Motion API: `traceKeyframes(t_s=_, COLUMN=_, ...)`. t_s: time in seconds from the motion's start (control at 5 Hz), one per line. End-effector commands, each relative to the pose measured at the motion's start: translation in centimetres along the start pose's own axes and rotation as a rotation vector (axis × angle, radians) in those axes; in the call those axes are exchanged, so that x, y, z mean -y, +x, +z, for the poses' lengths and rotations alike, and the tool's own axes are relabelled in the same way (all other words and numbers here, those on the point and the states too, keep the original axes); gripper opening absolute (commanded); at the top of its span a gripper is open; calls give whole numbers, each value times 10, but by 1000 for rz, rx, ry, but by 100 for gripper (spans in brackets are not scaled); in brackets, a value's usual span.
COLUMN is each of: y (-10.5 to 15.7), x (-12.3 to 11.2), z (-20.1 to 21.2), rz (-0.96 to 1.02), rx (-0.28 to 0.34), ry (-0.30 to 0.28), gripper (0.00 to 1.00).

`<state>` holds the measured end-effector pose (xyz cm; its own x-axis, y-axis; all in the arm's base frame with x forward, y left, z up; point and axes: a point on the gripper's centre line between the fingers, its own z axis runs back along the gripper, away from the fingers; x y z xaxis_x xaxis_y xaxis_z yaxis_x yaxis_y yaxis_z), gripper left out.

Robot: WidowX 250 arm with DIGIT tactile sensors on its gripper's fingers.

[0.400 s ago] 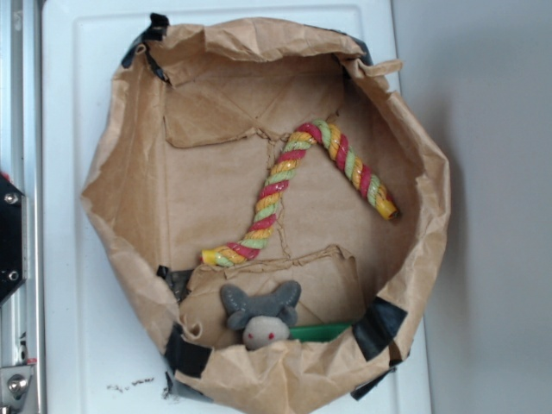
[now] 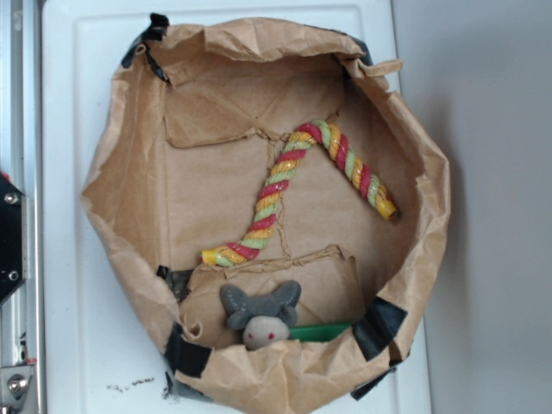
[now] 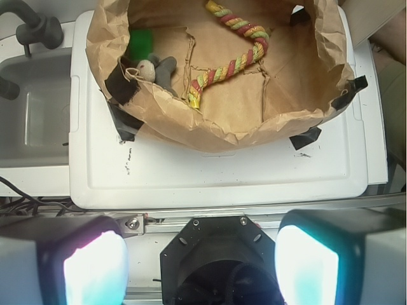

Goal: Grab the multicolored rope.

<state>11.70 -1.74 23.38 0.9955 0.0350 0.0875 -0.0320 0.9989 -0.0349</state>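
The multicolored rope point(image 2: 285, 185), twisted red, yellow and pale green, lies bent in an arch on the floor of a brown paper basin point(image 2: 129, 172). In the wrist view the multicolored rope point(image 3: 236, 58) shows far off inside the paper basin point(image 3: 210, 130). My gripper point(image 3: 200, 267) is open, its two glowing fingers point(image 3: 95, 270) wide apart at the bottom of the wrist view, well back from the basin and above the robot's black base. Nothing is between them. The gripper does not show in the exterior view.
A small grey horned plush toy point(image 2: 260, 315) sits at the basin's near wall beside a green object point(image 2: 321, 331). The basin rests on a white board point(image 2: 65, 129) held by black tape point(image 2: 379, 326). A grey sink point(image 3: 35, 114) lies to the left.
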Motion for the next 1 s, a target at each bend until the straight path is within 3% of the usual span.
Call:
traceKeyframes(t_s=0.0, y=86, x=27, z=-38, rz=25, rx=83, ry=-47, gripper=100)
traceKeyframes(t_s=0.2, y=121, x=29, z=-60, rz=79, rx=110, ry=-16, gripper=100)
traceKeyframes(t_s=0.8, y=121, x=29, z=-60, rz=79, rx=110, ry=-16, gripper=100)
